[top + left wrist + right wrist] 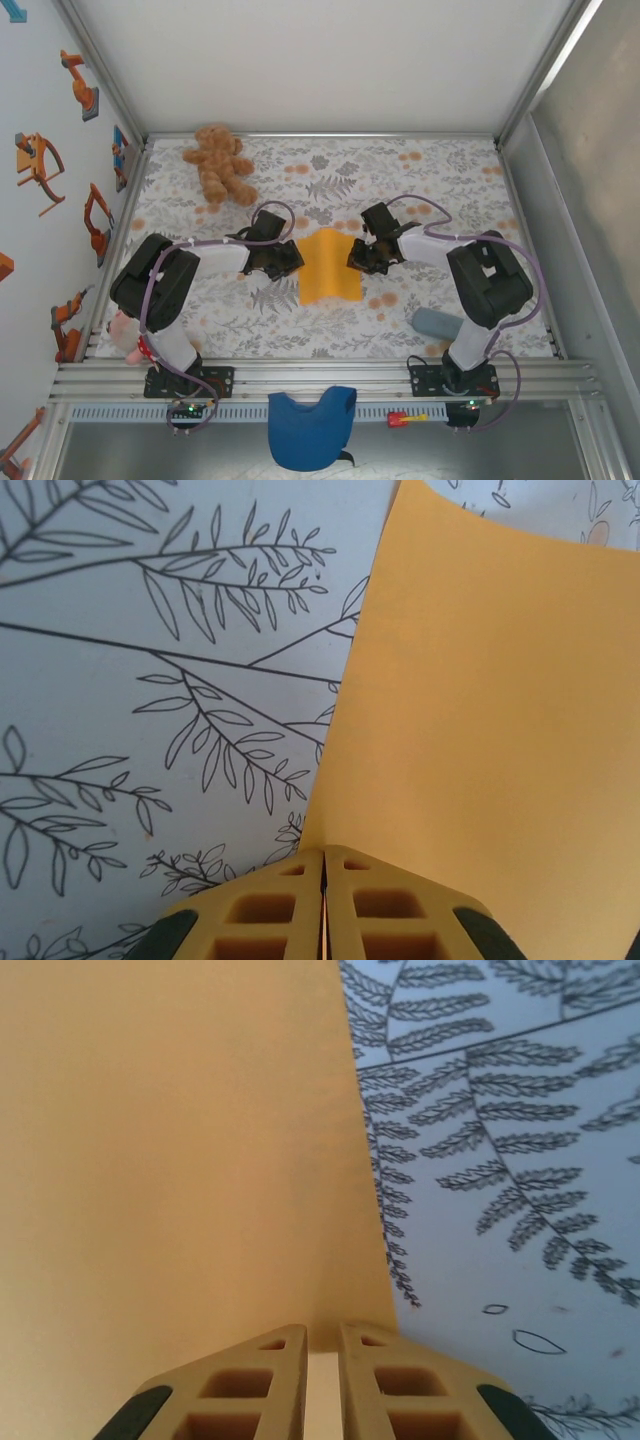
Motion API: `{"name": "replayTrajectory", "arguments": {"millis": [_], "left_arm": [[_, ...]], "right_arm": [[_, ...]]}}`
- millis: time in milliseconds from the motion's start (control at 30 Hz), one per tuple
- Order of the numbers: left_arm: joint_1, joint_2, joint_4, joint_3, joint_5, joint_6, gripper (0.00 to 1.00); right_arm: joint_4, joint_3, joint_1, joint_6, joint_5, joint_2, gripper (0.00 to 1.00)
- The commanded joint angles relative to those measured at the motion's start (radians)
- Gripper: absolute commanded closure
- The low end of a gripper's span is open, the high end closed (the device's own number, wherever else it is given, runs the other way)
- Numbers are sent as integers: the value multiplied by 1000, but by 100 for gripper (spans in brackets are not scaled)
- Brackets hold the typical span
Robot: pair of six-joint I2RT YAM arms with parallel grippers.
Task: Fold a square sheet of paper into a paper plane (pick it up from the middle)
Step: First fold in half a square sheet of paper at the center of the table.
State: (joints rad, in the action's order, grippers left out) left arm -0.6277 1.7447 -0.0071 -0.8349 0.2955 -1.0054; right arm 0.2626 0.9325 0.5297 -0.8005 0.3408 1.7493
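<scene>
Boxed in on three sides. At the far edge, bounded by a plain white back wall (320, 60). Along the left edge, closed by a pale left wall (30, 60) dotted with orange robot-arm pictures (40, 165). Along the right edge, shut off by a grey, faintly mottled right panel (590, 170). Framed by slanting aluminium posts (100, 65) rising from the far corners. Dressed across the whole surface (230, 320) in a white covering (470, 170) printed with grey leaves and orange blooms, drawn as fine-lined fern sprigs (215, 745) in the close wrist views. Finished at the near edge with stacked aluminium rails (320, 380). Lit softly and evenly, brightest on the back wall.
</scene>
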Motion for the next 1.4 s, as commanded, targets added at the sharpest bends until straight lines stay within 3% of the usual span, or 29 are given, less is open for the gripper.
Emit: {"name": "replayTrajectory", "arguments": {"millis": [0,700,1367], "left_arm": [[2,0,5,31,-12,24,90],[13,-16,76,53,7,19,83],[43,-39,270,118,97,-45,65]], "right_arm": [[-46,-10,-2,-29,40,21,83],[-109,30,-3,-58,107,78,82],[-140,13,-3,-71,120,82,80]]}}
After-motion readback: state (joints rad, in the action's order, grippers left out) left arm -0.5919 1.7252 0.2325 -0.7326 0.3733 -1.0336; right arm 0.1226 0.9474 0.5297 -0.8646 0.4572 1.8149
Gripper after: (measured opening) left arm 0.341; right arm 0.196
